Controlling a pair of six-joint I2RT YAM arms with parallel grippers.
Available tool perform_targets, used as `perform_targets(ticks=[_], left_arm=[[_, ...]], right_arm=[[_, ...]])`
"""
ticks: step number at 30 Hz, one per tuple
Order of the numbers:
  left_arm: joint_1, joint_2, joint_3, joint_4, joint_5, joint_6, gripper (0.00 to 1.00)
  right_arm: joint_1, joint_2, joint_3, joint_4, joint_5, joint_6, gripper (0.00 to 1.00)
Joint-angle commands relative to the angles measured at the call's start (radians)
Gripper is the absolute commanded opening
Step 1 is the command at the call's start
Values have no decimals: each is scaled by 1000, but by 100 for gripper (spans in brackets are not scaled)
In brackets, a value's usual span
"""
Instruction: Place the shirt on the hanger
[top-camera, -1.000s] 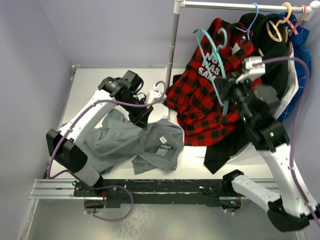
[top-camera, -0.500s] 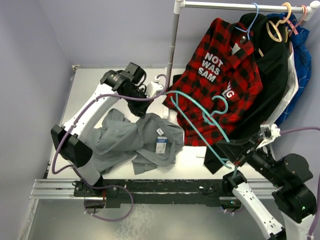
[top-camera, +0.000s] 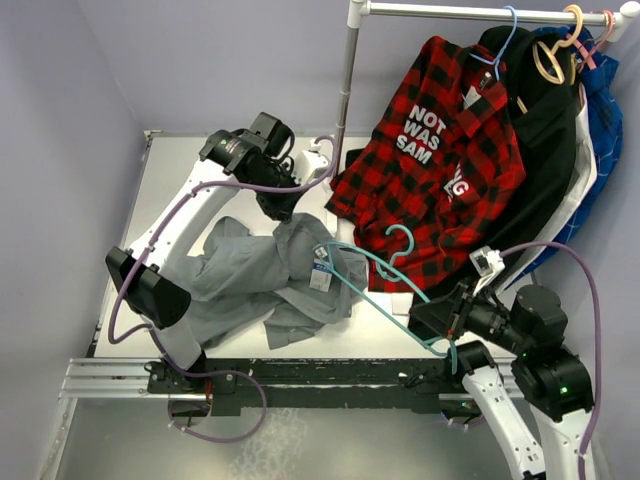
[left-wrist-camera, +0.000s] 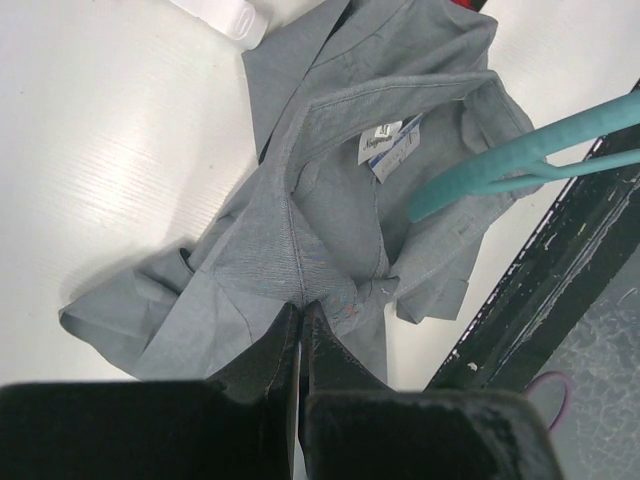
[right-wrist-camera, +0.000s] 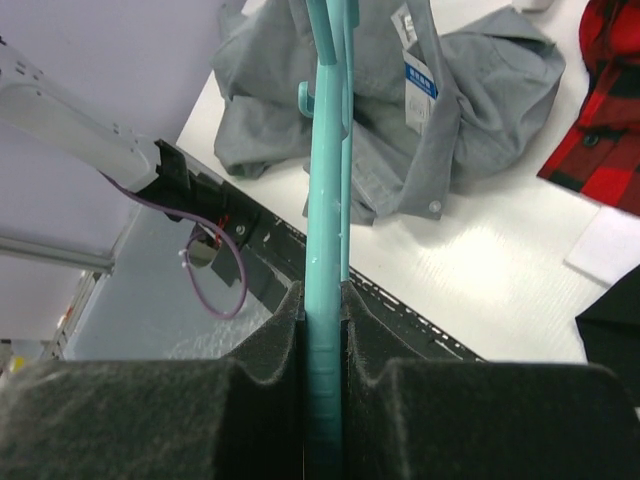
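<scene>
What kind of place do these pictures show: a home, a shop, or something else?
Probably a robot test cell for clothes handling: robot arms on a metal rail at a white table, lilac walls, a clothes rack with hung garments.

Only properly readable thing here is the white lettering (top-camera: 420, 128) on the red-and-black plaid shirt (top-camera: 480, 150): "NOT WAS SAM", stacked in three lines. There's more white print lower on the same shirt, but only what looks like a "G" shows. The grey shirt (top-camera: 250, 270) has a white-and-blue neck label (top-camera: 322, 272), and its print is too small to read.
</scene>
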Motion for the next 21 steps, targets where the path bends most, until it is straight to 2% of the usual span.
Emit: perform_targets(ticks=[1,5,10,21], left_arm=[[0,-7,42,-16,48,-30,0],[0,-12,32,-13,72,-37,0],[-2,-3,26,-9,104,-45,0],[-5,17,97,-46,205,-57,0]], right_arm=[[-7,8,-44,163,-86,47,0],[-7,36,-73,260,-116,86,0],[-7,87,-64,297,-109,67,0],[-7,134,-197,465,-100,100,0]])
